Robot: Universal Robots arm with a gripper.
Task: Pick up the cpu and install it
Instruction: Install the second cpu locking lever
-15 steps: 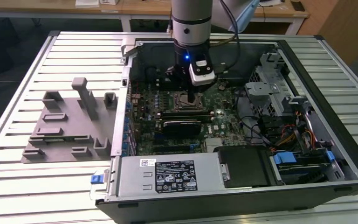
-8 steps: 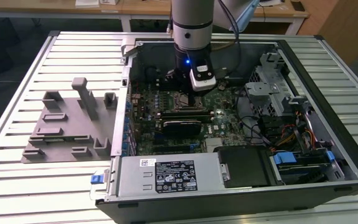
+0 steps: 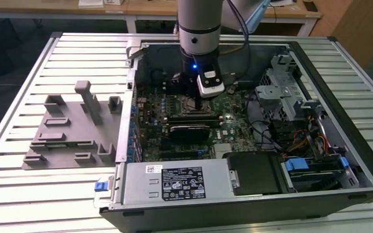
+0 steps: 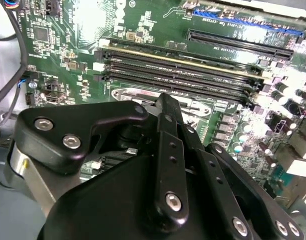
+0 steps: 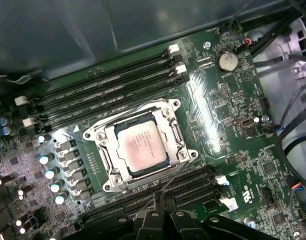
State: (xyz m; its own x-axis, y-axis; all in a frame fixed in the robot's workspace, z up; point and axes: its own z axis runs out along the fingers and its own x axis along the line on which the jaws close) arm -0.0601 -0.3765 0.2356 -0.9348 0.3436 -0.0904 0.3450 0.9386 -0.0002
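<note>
The cpu, a small square chip with a silvery-grey top, lies flat inside the metal socket frame on the green motherboard in the first wrist view. My gripper hangs just above the board, a little to one side of the socket, with nothing seen in it. In the exterior view the gripper reaches down into the open computer case, over the middle of the motherboard. Its black linkage covers the socket in the second wrist view.
Memory slots run on both sides of the socket. Cables and a coin cell sit nearby. A grey fixture tray lies on the slatted table at the exterior view's left. The power supply and drive cage crowd the case.
</note>
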